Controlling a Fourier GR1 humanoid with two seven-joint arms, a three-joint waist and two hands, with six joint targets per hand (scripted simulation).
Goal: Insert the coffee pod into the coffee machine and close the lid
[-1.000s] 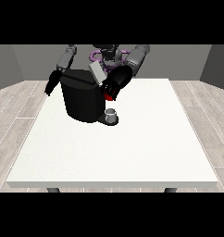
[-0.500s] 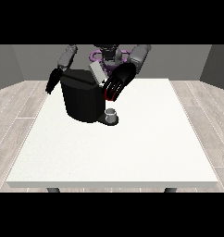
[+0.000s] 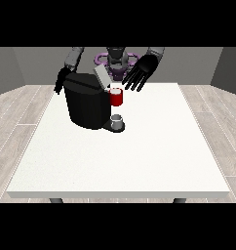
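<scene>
So we're hovering the hand at the view's right (image 3: 141,72) just above and behind the coffee machine (image 3: 87,105), fingers (image 3: 131,83) spread wide and straight, holding nothing. The lid (image 3: 101,77) is standing up tilted, so it's open, and there's a red thing at the machine (image 3: 116,97) sitting right under the open top. The hand at the view's left (image 3: 61,81) is hanging by the machine's far corner, and we honestly can't tell how its fingers are lying.

About the pod: there's a grey thing (image 3: 117,120) down on the machine's base, touching the front of it, but we can't say for sure it's the coffee pod, so we're not calling it that. We don't see anything pod-like in either hand.

Our guess is we're heading into the lid-closing part. To do that well, we'd be bringing the flat open fingers onto the upper face of the lid, near its free edge rather than the hinge, and pushing it down and forward in an arc so it swings shut instead of shoving the whole machine across the table (image 3: 139,161). Keeping the other hand beside the body as a brace would probably help. Watch that the fingertips aren't snagging the red thing on the way down
</scene>
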